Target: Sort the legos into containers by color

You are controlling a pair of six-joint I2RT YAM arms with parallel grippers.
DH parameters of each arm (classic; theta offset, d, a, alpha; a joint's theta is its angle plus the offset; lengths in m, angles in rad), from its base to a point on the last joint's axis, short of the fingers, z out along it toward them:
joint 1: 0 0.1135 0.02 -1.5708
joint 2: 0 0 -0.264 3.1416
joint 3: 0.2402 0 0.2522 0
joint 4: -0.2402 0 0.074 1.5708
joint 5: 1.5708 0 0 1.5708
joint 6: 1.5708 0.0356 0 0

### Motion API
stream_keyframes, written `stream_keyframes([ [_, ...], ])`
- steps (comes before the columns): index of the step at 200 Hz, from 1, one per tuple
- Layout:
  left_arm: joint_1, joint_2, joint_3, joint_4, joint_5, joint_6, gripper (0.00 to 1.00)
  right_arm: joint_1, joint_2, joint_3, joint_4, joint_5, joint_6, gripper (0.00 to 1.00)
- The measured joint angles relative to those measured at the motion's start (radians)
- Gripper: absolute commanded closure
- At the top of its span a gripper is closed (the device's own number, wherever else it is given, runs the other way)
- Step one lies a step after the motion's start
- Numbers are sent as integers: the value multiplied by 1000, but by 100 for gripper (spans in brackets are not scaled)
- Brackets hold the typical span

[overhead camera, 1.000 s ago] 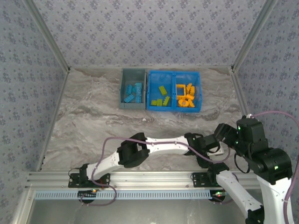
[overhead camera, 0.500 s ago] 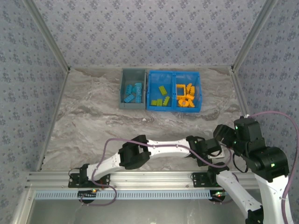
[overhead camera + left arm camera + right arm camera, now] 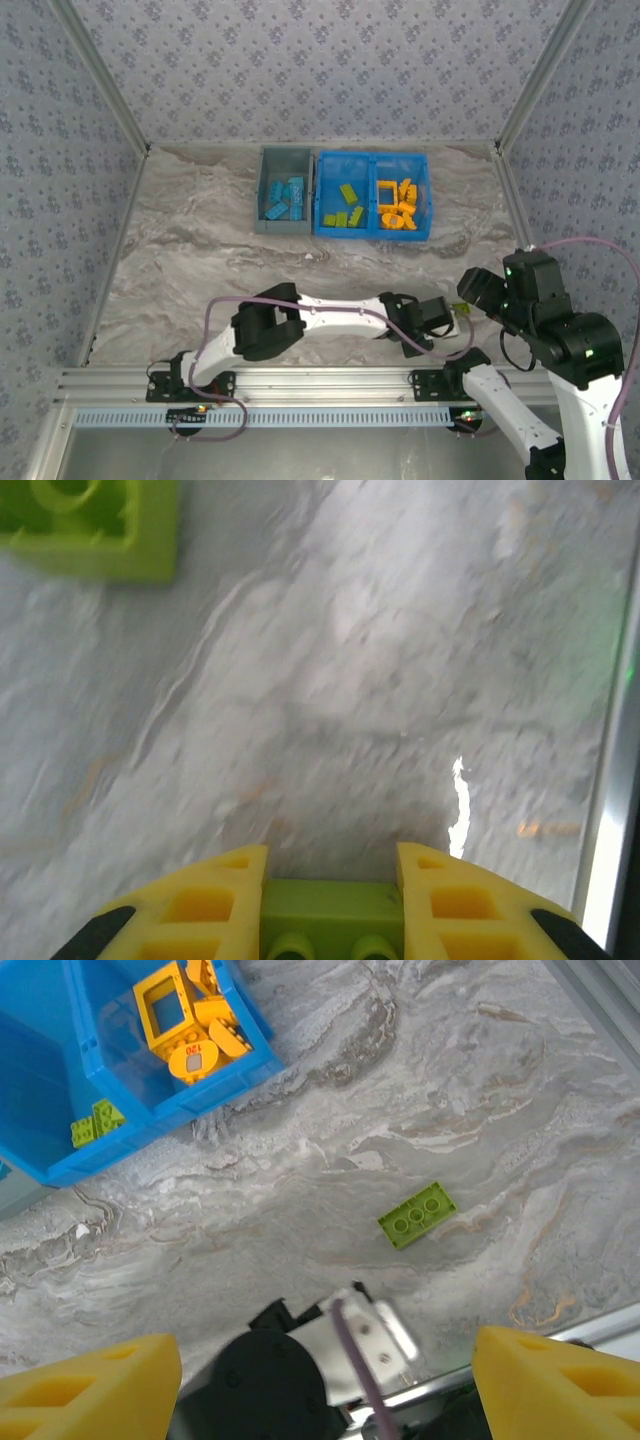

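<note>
1. The left gripper [image 3: 330,865] is closed on a lime green brick [image 3: 325,912]. Its two yellow fingers press the brick's sides, low over the marbled table [image 3: 200,260] and well apart from the blue bin [image 3: 345,234], on the side nearest the arm bases.
2. The right gripper [image 3: 322,1365] hangs on that same near side of the blue bin, fingers spread wide with nothing between them.
3. A second green brick [image 3: 418,1214] lies flat and loose on the table, off the blue bin's near right corner and well apart from it.
4. The blue bin's left compartment holds green bricks [image 3: 347,215]. Its right compartment holds orange bricks [image 3: 397,208], among them an open frame [image 3: 163,1007]. A grey bin [image 3: 282,227] just beside the blue bin's left wall holds blue bricks [image 3: 284,198].
5. The step in hand looks like carrying the held brick to the blue bin's left compartment.
   - Keep the grip firm.
   - Lift high enough to clear the bin's front wall.
   - Pass wide of the loose brick.
   - Centre over the green side — not over the divider.
   - Part the fingers only when low inside the compartment, so the brick cannot bounce out.
6. The sorting seems nearly done: one brick held and one loose remain outside the bins.
</note>
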Motion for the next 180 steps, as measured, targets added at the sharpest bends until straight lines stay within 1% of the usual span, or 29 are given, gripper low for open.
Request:
stream_keyframes([
  [22,43,-93,-107,3,-18,-37,84,0,30,0,-30,-58,8,23],
  [47,119,-214,-202,11,-48,-80,83,0,41,-29,-8,-161,2,23],
  [83,245,-364,-248,10,-90,-128,81,6,44,-130,128,-291,-38,28],
  [98,301,-407,-248,10,-113,-140,81,45,73,-173,201,-310,-50,27],
  [110,347,-425,-245,6,-129,-146,80,117,116,-190,260,-290,-56,27],
  [119,385,-426,-233,-2,-143,-149,80,192,158,-194,310,-261,-58,27],
  [130,428,-416,-213,-13,-153,-150,80,281,206,-194,375,-206,-61,27],
  [144,484,-383,-164,-32,-168,-156,80,369,258,-208,472,-130,-64,26],
  [161,543,-311,-69,-55,-191,-165,79,435,283,-256,593,-46,-68,26],
  [180,593,-212,40,-70,-209,-171,79,462,288,-312,714,34,-68,25],
])
